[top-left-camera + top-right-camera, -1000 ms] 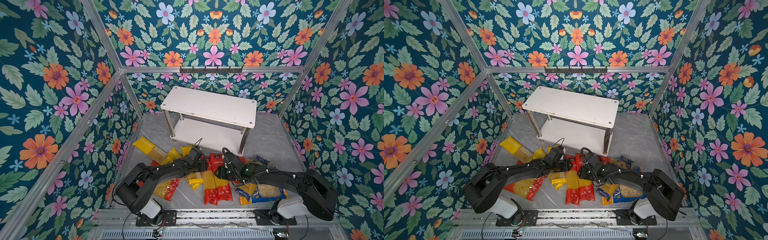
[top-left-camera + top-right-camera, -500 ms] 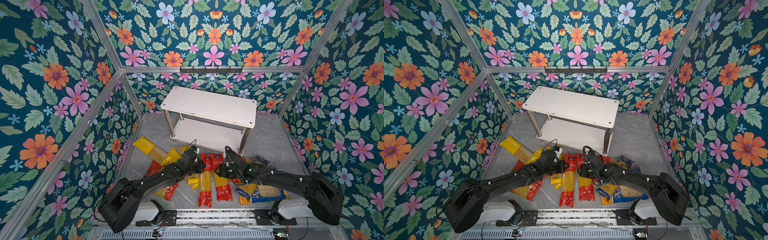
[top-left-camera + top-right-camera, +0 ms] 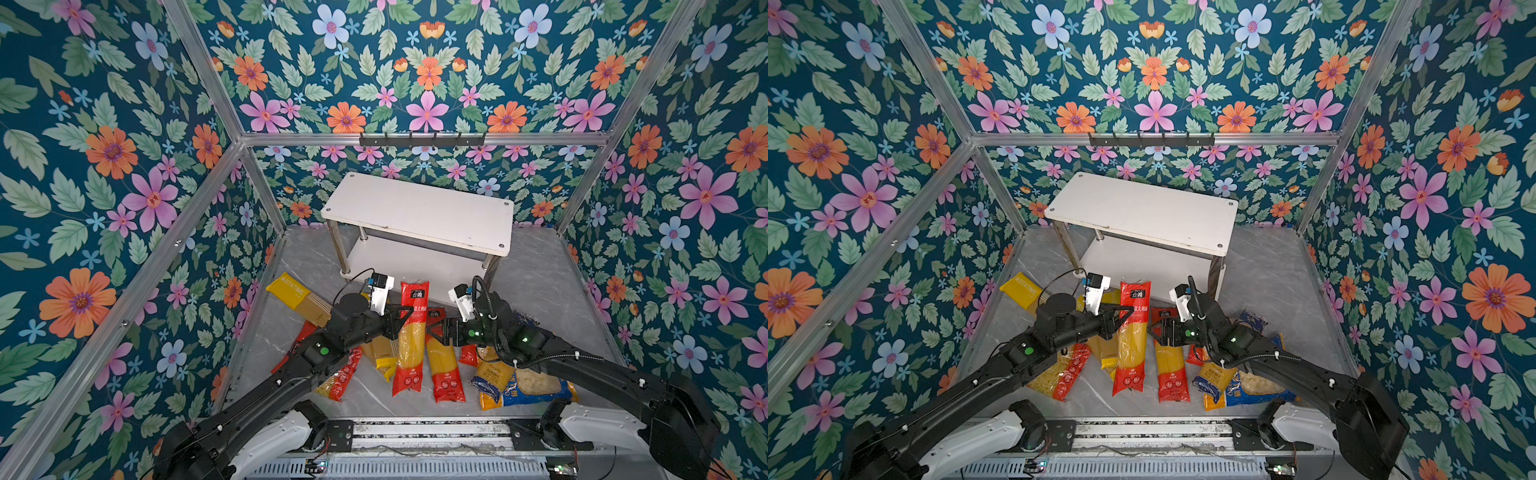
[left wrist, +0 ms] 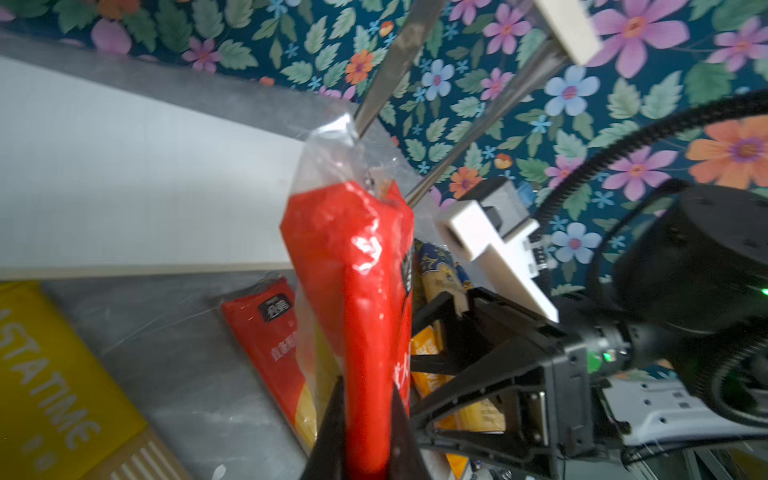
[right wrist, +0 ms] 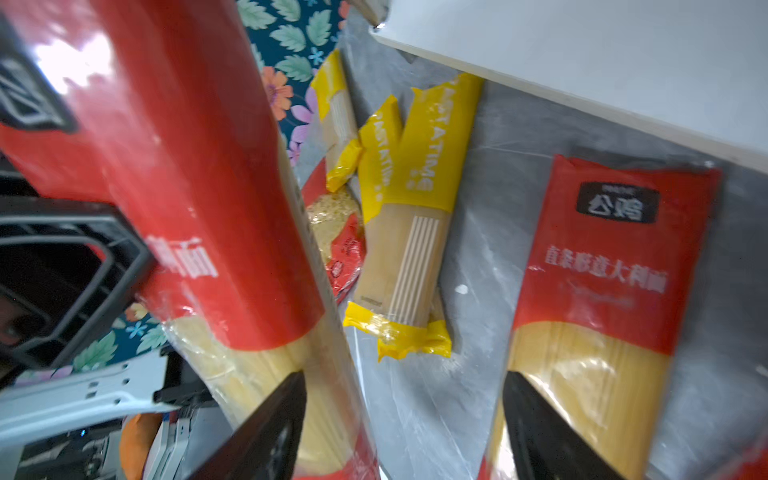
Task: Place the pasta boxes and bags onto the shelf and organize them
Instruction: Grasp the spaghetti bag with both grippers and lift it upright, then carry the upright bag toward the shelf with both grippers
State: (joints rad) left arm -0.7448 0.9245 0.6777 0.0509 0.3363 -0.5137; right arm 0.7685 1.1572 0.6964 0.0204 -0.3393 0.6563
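While the left gripper is clamped on the upper part of a red spaghetti pack, that pack is seen in both top views raised above the other packs. Its long axis runs from the front rail towards the shelf. The labelled end leads and lies just short of the lower tier. Whether the tail end is clear of the table cannot be told. The grip is taken across the pack from its left flank. In the left wrist view, red film is pinched between the fingers.

Right gripper: jaws are spread with nothing between them. It is poised just beside the held pack and over a second red spaghetti pack, which lies flat on the table, roughly parallel to the first.

Both tiers are bare.

Judged: the shelf lies straight ahead of the held pack, along its axis, and the left arm is the one placed to deliver it. The pack's axis is crosswise to the shelf's long edge, so a turn may be called for if it is to be laid lengthwise.
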